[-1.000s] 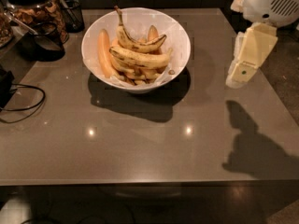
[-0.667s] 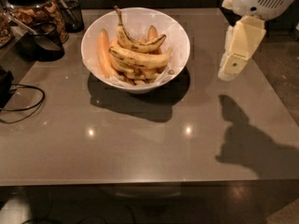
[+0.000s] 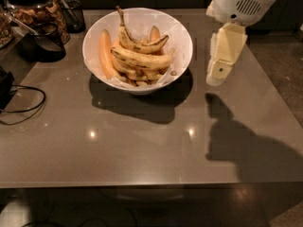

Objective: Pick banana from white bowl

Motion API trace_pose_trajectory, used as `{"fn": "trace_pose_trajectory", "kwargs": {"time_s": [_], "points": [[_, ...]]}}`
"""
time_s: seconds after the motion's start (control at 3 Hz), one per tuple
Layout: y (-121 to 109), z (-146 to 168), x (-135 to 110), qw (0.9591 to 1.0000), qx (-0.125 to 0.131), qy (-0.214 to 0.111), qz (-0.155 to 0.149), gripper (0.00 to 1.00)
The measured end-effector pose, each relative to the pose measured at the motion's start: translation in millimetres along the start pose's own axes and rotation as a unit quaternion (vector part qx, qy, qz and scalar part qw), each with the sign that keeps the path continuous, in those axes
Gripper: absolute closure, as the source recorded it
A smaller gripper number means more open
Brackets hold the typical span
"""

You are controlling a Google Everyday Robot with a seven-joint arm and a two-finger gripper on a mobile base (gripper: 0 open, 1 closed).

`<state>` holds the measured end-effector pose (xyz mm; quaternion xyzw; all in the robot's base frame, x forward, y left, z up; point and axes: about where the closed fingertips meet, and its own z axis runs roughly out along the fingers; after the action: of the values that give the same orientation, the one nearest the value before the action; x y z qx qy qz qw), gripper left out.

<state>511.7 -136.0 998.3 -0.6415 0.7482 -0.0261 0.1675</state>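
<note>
The white bowl [image 3: 182, 34] stands at the back middle of the grey table. It holds several bananas. The banana [image 3: 142, 59], long, gently curved and brown-speckled, lies across the pile. A more curved banana with a long dark stem [image 3: 137, 44] lies just behind it. A smooth pale-orange fruit [image 3: 105, 53] leans on the bowl's left side. My gripper [image 3: 215, 77] hangs above the table just right of the bowl, pointing down, clear of the bowl's rim.
A glass jar of snacks [image 3: 35, 8] and dark containers [image 3: 42, 44] stand at the back left. A black cable [image 3: 23, 105] loops on the left edge. The table's front edge [image 3: 142, 183] runs across the bottom.
My gripper has moved left, from the table's right side to right beside the bowl. The bowl and bananas have not moved.
</note>
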Motion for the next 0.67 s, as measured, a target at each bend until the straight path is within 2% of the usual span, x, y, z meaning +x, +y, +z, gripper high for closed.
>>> {"fn": "trace_pose_trajectory", "kwargs": {"time_s": [0.33, 0.67], "points": [[9, 19, -17, 0.9993, -0.02, 0.009, -0.029, 0.08], [14, 31, -29, 0.9981, -0.032, 0.018, -0.05, 0.1]]}}
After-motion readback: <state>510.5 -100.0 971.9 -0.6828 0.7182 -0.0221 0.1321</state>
